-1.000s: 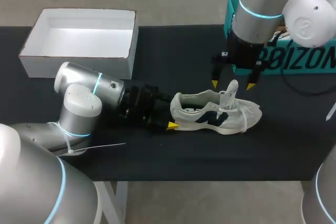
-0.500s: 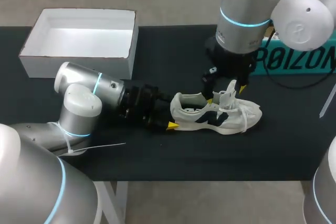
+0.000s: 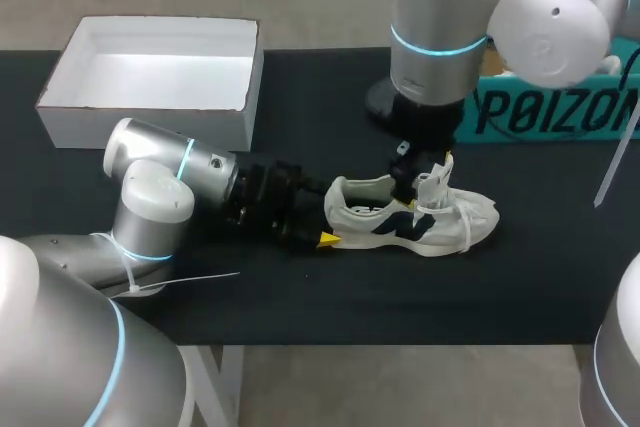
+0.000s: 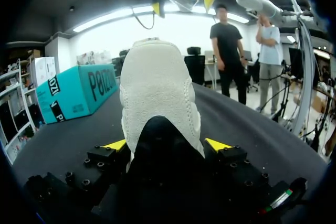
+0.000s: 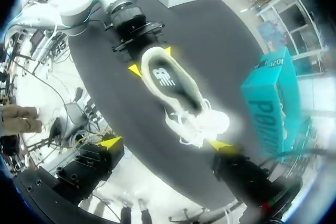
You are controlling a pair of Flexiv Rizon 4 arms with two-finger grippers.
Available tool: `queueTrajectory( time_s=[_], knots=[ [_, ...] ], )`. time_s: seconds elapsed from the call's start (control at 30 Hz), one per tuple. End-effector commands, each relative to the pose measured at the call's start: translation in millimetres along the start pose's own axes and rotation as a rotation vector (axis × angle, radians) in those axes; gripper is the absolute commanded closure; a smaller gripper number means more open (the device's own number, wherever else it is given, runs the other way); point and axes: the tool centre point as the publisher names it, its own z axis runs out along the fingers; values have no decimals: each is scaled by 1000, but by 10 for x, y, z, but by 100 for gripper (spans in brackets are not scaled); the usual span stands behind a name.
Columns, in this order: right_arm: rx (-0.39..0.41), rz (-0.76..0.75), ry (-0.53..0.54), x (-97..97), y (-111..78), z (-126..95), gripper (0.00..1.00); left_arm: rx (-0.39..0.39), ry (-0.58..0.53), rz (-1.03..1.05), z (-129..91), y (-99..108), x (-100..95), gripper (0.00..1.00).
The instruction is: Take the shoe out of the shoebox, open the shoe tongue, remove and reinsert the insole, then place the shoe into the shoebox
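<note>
While the left tool (image 4: 167,144) clamps the heel of the shoe (image 3: 410,215) from both sides, yellow tips pressed to the pale fabric, the right tool (image 5: 164,144) hangs directly over the shoe's mouth with its fingers spread wide and nothing between them. The shoe sits upright on the black desk (image 3: 300,297) at centre frame, out of the box. Its long axis runs across the picture, heel toward the left edge and toe toward the right. The tongue (image 3: 436,177) stands up just under the right arm's wrist. Seen from that wrist, the dark insole (image 5: 164,78) lies inside the shoe, straight ahead of the open fingers. The right arm is therefore judged the better placed to reach in, with the left serving as anchor. On the count: one shoe, one insole and two tools. One white shoebox (image 3: 150,127) stands open in the upper left, well apart from the shoe, and one teal box (image 3: 560,112) stands upright at the upper right.
</note>
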Motion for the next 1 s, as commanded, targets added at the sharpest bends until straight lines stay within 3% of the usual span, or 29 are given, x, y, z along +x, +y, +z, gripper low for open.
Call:
queueTrajectory(
  time_s=[0.03, 0.27, 0.3, 0.37, 0.57, 0.73, 1.0],
  knots=[
    [47, -296, -51, 18, 68, -5, 0, -2, 0, 0, 21, 22, 7, 100],
    [62, -338, -61, 89, 179, -3, 0, -2, 0, 0, 21, 22, 7, 100],
    [63, -333, -58, 93, 201, 6, 19, -2, 0, 0, 21, 22, 7, 100],
    [57, -337, -47, 114, 254, 30, 100, -2, 0, 0, 21, 22, 7, 100],
    [-27, -367, 48, 132, 421, 126, 100, -2, 0, 0, 21, 22, 7, 100],
    [-7, -367, 74, 154, 517, 246, 100, -2, 0, 0, 21, 22, 7, 100],
    [20, -336, 101, -2, 559, 468, 100, -2, 0, 0, 21, 22, 7, 100]
  ],
)
